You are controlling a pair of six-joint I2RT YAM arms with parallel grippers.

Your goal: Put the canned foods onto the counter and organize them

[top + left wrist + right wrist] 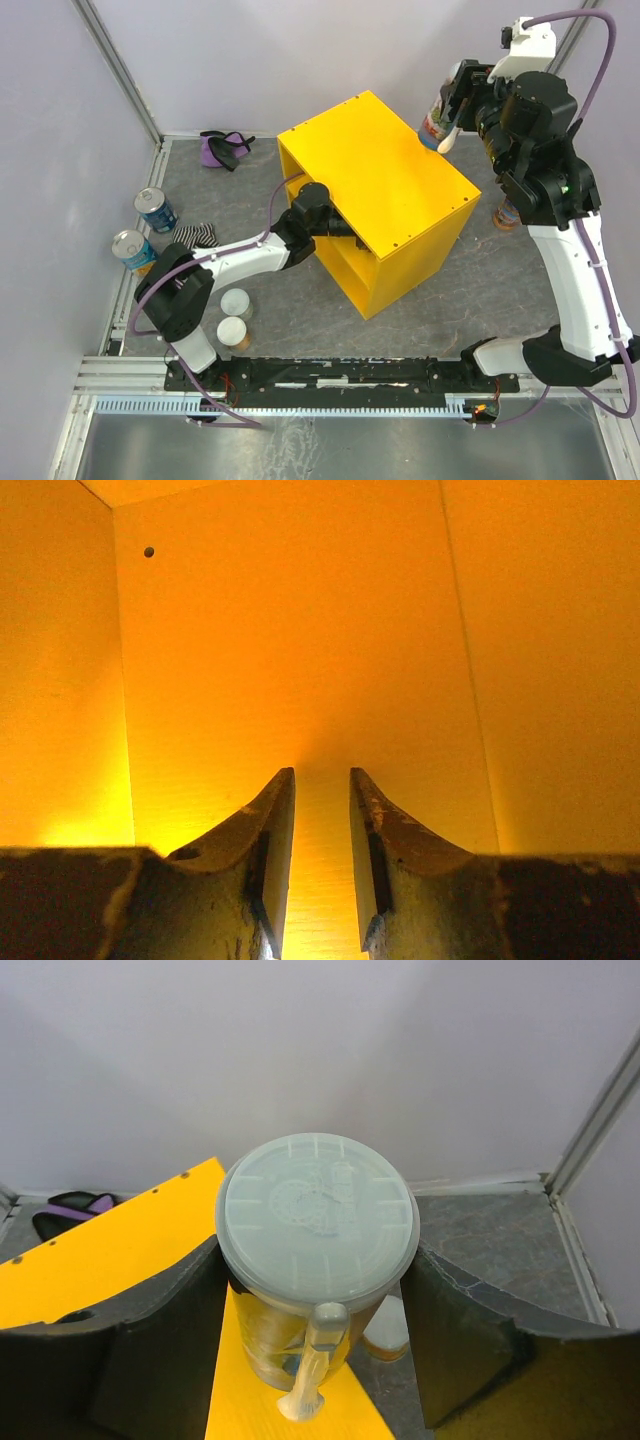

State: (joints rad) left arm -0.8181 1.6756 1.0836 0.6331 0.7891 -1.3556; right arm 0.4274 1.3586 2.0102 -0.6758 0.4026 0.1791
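Over far-right top edge of counter [390,190]: R gripper [450,105] clasps can [436,128], axis near-vertical; L gripper [320,780] partly open, empty, inside counter.

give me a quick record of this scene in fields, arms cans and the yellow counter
left fingers: partly open, empty, inside hollow side of counter
right fingers: closed on pale-lidded can, over counter's far right corner
blue tins: on table, left of counter
pale-lidded tubs: by left arm base
another can: on table, right, partly behind right arm
cans on counter top: none
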